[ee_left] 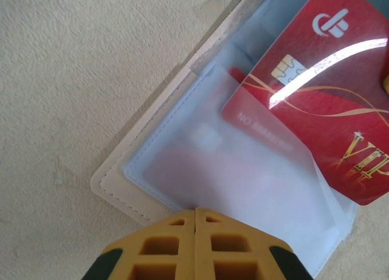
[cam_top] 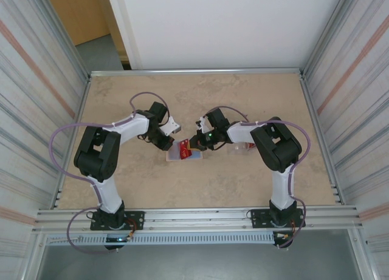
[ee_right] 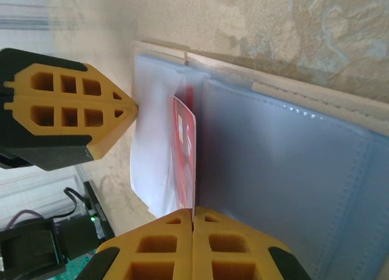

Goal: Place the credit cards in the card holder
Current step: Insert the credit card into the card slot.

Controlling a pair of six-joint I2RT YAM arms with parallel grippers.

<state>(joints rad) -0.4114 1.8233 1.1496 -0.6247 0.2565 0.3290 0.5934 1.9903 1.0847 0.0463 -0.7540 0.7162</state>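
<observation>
The right tool (ee_right: 193, 214) is pressed together, pinching one red card (ee_right: 185, 147) on edge at the clear sleeve (ee_right: 285, 170). The left tool (ee_left: 194, 213) is pressed together on that sleeve's flap edge. One sleeve lies on a beige backing (ee_left: 115, 186) mid-worktop (ee_left: 79, 67), well away from its edges.

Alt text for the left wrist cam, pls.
A glossy red rectangular card with a chip and gold VIP lettering has one corner tucked under the flap of a clear plastic rectangular sleeve on a beige table. The left gripper, yellow fingers closed together, appears to pinch the sleeve's near edge.
</observation>
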